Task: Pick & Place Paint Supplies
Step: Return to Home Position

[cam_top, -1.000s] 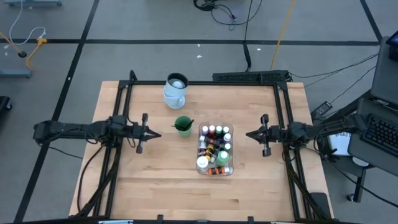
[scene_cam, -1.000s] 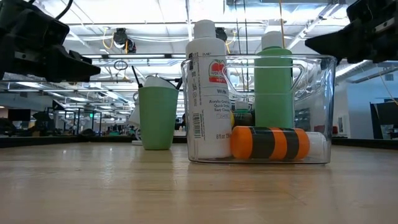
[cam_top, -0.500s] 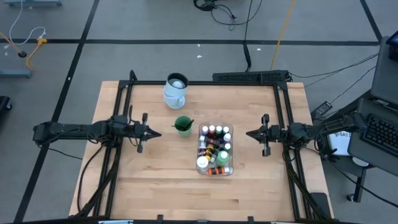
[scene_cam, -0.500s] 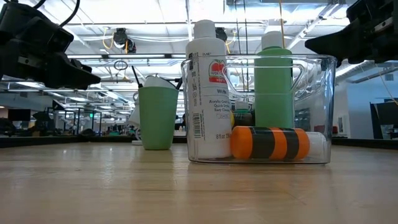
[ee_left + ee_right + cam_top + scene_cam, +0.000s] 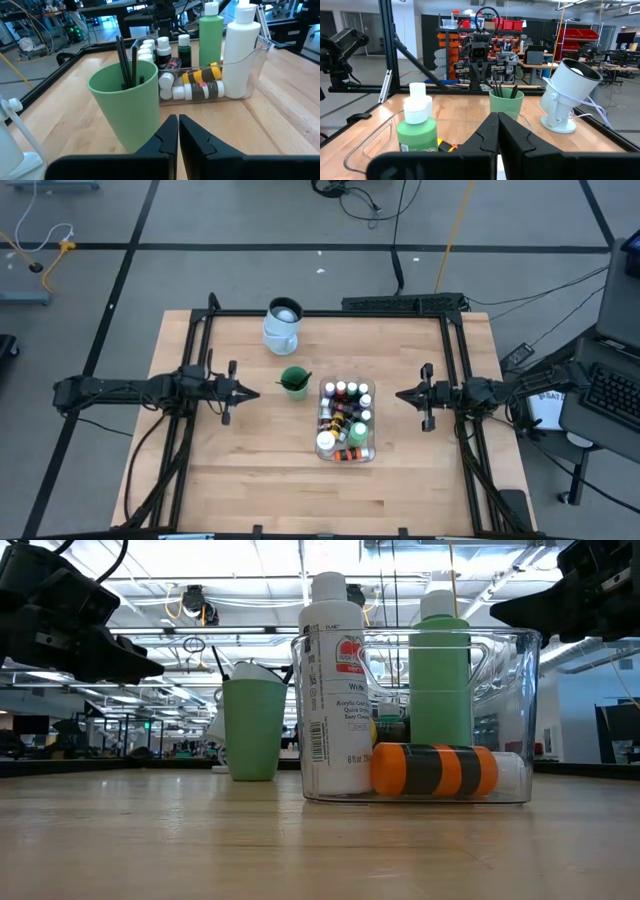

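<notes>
Left claw reads closed and empty, hanging left of the green cup with brushes, which blocks its line to the clear tub. Pale desk lamp sits beyond. I see paint bottles packed in the tub, middle of the tabletop. Right claw closed, off the tub's right.

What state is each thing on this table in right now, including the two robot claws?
left gripper: shut, empty, above the table.
right gripper: shut, empty, above the table.
clear tub: upright, holding the bottles.
white bottle: upright in the tub, capped.
large green bottle: upright in the tub, capped.
orange-and-black bottle: lying on its side in the tub.
green cup: upright, holding brushes.
desk lamp: upright, outside the tub.
</notes>
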`<state>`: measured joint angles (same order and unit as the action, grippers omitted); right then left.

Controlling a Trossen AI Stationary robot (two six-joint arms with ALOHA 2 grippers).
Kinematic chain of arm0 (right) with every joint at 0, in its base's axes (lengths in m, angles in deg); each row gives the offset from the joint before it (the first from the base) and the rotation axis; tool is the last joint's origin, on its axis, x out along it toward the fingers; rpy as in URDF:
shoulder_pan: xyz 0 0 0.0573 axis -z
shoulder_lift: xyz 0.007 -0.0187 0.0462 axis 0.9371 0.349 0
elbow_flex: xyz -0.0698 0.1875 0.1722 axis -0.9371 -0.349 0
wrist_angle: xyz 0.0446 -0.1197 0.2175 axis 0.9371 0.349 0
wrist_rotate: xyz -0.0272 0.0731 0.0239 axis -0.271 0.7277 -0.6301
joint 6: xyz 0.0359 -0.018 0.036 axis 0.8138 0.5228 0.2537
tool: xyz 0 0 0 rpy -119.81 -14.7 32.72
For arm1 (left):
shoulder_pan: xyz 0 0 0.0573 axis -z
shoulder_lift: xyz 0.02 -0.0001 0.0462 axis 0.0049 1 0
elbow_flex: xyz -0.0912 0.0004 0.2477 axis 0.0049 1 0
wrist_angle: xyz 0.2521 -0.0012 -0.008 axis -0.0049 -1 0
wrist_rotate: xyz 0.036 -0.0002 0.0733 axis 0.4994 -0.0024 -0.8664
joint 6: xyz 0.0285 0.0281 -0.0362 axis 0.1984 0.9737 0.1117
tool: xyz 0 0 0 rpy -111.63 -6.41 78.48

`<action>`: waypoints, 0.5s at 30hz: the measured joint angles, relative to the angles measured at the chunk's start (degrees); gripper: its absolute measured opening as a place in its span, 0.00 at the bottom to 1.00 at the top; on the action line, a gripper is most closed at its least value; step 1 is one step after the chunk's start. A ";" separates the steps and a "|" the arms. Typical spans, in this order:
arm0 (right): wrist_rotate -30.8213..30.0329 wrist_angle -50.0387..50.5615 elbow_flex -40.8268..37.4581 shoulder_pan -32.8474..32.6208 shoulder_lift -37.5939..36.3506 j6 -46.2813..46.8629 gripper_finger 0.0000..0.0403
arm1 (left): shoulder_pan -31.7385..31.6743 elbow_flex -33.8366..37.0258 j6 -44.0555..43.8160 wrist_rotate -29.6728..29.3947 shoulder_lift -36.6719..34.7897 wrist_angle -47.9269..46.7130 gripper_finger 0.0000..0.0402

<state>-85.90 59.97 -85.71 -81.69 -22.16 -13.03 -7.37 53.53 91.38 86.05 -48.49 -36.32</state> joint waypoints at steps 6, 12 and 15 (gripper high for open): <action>0.01 -0.02 -0.02 0.00 0.00 0.00 0.00 | 0.00 0.00 0.00 0.00 0.00 0.00 0.05; 0.01 -0.01 0.00 0.00 0.00 0.00 0.01 | 0.00 0.00 0.00 -0.02 0.00 0.00 0.05; 0.01 -0.02 -0.02 0.00 0.00 -0.04 0.01 | 0.01 0.00 0.02 -0.02 0.00 0.00 0.05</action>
<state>-85.89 59.95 -85.72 -81.69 -22.16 -13.08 -7.37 53.53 91.40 86.03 -48.49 -36.32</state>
